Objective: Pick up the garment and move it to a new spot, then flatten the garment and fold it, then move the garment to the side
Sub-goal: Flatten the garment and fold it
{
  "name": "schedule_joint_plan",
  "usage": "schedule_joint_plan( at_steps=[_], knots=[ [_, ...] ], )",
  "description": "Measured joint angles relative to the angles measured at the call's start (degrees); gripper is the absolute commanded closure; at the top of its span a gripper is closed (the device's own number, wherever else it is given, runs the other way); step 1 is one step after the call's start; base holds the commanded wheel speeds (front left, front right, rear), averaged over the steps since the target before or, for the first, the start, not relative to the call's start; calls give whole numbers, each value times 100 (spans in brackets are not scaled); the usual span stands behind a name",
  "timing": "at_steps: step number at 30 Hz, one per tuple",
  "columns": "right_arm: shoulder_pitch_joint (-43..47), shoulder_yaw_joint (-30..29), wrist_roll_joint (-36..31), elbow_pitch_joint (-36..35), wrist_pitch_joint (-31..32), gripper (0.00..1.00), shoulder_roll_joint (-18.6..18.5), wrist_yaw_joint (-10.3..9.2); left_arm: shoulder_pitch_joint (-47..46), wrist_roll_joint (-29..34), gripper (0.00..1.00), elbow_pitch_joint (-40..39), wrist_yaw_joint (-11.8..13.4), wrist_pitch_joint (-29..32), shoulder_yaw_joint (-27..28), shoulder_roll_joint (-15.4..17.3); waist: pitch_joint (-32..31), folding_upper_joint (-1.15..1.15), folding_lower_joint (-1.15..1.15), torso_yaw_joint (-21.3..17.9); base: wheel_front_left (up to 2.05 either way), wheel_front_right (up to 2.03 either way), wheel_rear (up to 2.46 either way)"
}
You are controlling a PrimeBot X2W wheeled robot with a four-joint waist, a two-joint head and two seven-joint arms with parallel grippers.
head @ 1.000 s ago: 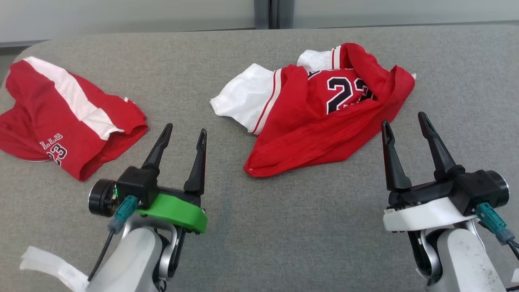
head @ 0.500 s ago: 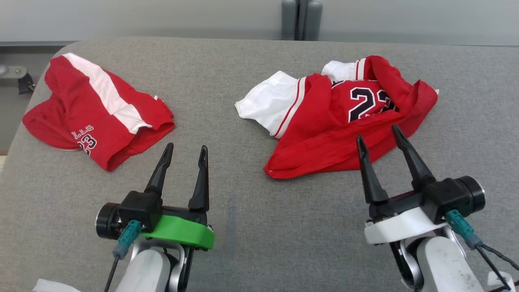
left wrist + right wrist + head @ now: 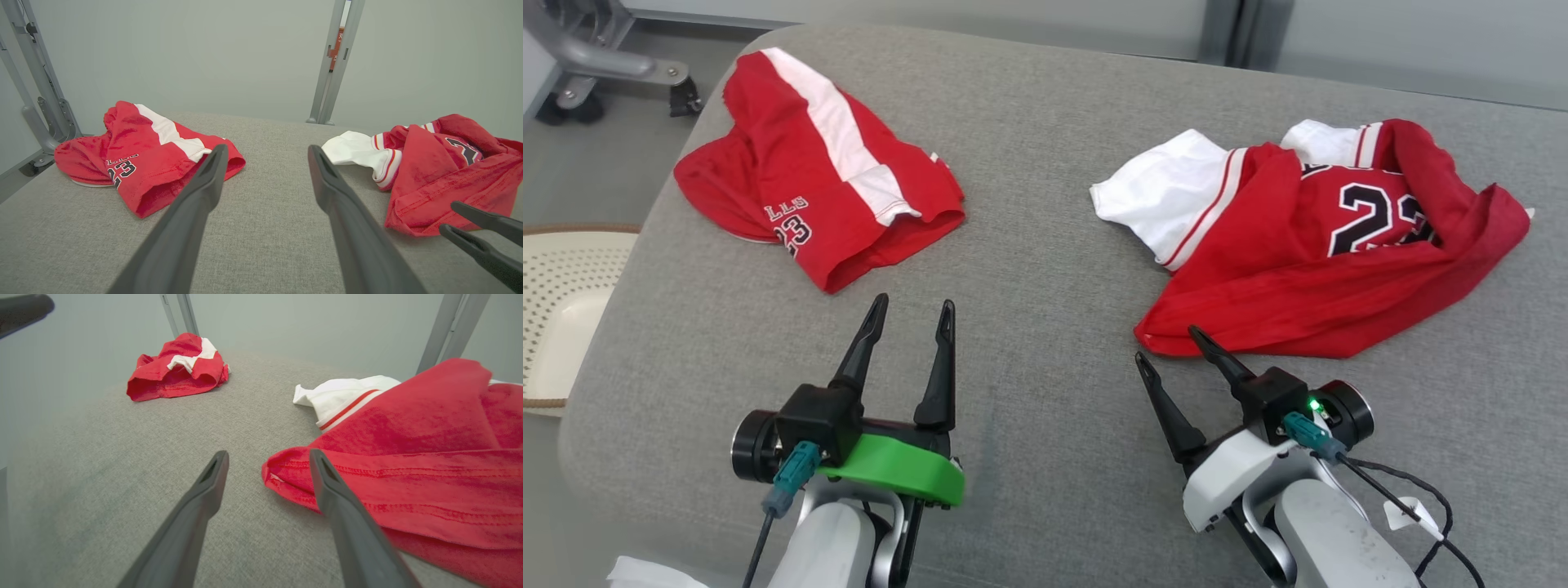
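A crumpled red and white jersey (image 3: 1282, 278) with a black 23 lies on the right of the grey table (image 3: 1045, 245). My right gripper (image 3: 1167, 343) is open, its tips at the jersey's near left corner. In the right wrist view that red hem corner (image 3: 286, 473) sits just ahead of my right gripper (image 3: 268, 452), beside its right finger. Red shorts (image 3: 825, 188) with a white stripe lie at the far left. My left gripper (image 3: 913, 302) hangs open over bare table, short of the shorts (image 3: 155, 171). Its wrist view also shows the jersey (image 3: 441, 183) and the right gripper (image 3: 449, 216).
A pale perforated basket (image 3: 556, 310) stands off the table's left edge. A grey metal frame on casters (image 3: 596, 65) is at the far left, and a grey post (image 3: 1241, 33) rises behind the table. Bare cloth lies between the two garments.
The head camera has turned left, shifting the whole picture. My right gripper has moved left and turned, coming to the jersey's near left corner. Both grippers stay open.
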Motion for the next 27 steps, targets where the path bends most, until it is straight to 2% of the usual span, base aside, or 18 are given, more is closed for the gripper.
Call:
schedule_joint_plan(
  at_steps=[8, 14, 19, 20, 21, 22, 27],
  knots=[
    [-688, 73, 83, 1321, 2, 0, -4, 0, 9, -200, 0, -87, 60, 0, -168, -2, 68, 0, 0, 480, 0, 0, 0],
    [-992, 3, 44, 1969, 0, 0, -2, 0, 8, -294, 0, -120, 129, 0, -291, -2, 167, 0, 0, 642, 0, 0, 0],
    [-1228, -31, 90, 2291, -11, 1, 13, 1, 7, -316, 0, -118, 160, -1, -283, -3, 213, 0, 0, 627, 0, 0, 0],
    [-1260, -7, 119, 2334, -14, 27, 18, 1, 7, -316, 0, -110, 159, -1, -276, -3, 213, 0, 0, 599, 0, 0, 0],
    [-1284, 24, 156, 2368, -16, 68, 20, 1, 6, -314, 0, -98, 156, 0, -269, -4, 211, 0, 0, 565, 0, 0, 0],
    [-1299, 37, 181, 2390, -16, 100, 16, 1, 6, -308, 0, -87, 152, 0, -268, -4, 209, 0, 0, 535, 0, 0, 0],
    [-1326, 131, 334, 2297, -14, 100, -1, 0, -6, -246, 0, -58, 124, 0, -210, -7, 177, 0, 0, 302, 0, 0, 0]
  ],
)
